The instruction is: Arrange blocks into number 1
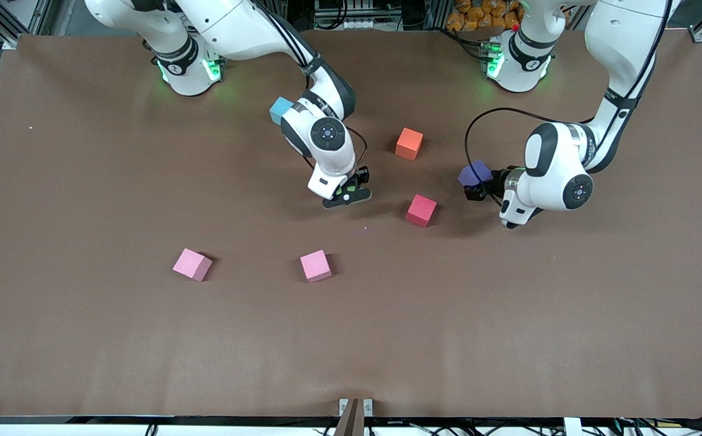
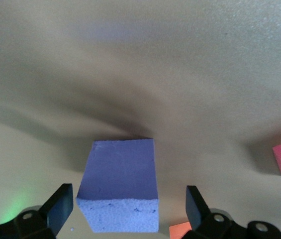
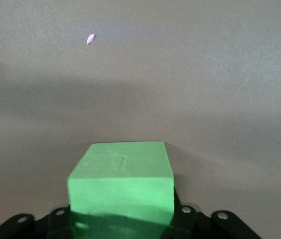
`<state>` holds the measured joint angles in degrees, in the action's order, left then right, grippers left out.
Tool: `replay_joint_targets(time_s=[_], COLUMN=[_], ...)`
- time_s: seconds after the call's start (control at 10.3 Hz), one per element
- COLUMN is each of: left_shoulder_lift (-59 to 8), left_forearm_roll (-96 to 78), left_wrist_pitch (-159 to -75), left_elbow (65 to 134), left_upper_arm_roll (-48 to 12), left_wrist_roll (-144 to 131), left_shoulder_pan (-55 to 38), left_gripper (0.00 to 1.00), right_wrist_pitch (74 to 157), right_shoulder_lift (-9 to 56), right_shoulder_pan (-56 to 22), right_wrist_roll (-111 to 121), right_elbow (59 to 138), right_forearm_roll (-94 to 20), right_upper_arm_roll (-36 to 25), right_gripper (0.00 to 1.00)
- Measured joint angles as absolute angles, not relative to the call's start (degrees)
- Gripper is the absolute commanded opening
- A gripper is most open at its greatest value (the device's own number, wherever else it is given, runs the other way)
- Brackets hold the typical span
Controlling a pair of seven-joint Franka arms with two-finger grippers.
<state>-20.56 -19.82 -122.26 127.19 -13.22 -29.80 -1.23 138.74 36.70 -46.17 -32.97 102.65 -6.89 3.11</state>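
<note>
Two pink blocks sitting nearer the front camera than the red block; blue block lying farther, toward the right arm's end; right gripper just beside red block, jaws clamping green block; orange block sitting farther; left gripper beside red block, jaws standing apart, straddling purple block

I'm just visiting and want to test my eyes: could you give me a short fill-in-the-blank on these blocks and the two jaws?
1. The right gripper has its jaws on the ____ block.
2. The left gripper has open jaws around the ____ block.
3. The two blocks nearest the front camera are both ____.

Missing words: green; purple; pink
</note>
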Motion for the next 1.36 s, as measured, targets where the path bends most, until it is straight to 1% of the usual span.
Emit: replay_joint_targets(time_s=[0.39,0.49,0.58,0.68,0.88,1.07,1.27,1.36], left_shoulder_lift=[-21.14,-21.19,-21.22,-21.26,-21.25,-21.27,-20.66,-19.19], left_forearm_roll=[-19.94,-19.94,-19.94,-19.94,-19.95,-19.95,-19.95,-19.95], left_wrist_pitch=[-122.26,-122.26,-122.26,-122.26,-122.26,-122.26,-122.56,-122.75], left_elbow=[127.22,127.24,127.25,127.27,127.24,127.19,126.48,125.67], left_upper_arm_roll=[-13.22,-13.27,-13.49,-13.75,-14.17,-15.13,-15.64,-15.69], left_wrist_roll=[-29.8,-29.8,-29.8,-29.8,-29.8,-29.8,-29.8,-29.8], left_shoulder_pan=[-1.22,-1.21,-1.21,-1.21,-1.1,-0.36,-0.04,0.02], left_gripper=[1.0,0.79,0.67,0.63,0.61,0.6,0.6,0.6], right_wrist_pitch=[137.16,134.7,131.98,130.33,130.03,132.1,138.22,141.03], right_shoulder_lift=[34.85,33.36,31.68,30.47,29.86,29.84,29.33,28.67], right_shoulder_pan=[-47.23,-47.45,-47.89,-48.56,-50.28,-51.08,-51.11,-51.11], right_wrist_roll=[-39.66,-41.32,-43.41,-45.83,-51.7,-58.87,-62.58,-62.67], right_elbow=[102.75,102.89,103.14,103.49,104.63,105.96,109.8,112.43], right_forearm_roll=[-6.89,-6.89,-6.89,-6.91,-6.92,-6.95,-6.95,-6.95], right_upper_arm_roll=[3.8,3.85,3.91,4.06,5.42,7.54,9.61,9.9], right_gripper=[0.0,0.0,0.0,0.0,0.0,0.0,0.0,0.0])
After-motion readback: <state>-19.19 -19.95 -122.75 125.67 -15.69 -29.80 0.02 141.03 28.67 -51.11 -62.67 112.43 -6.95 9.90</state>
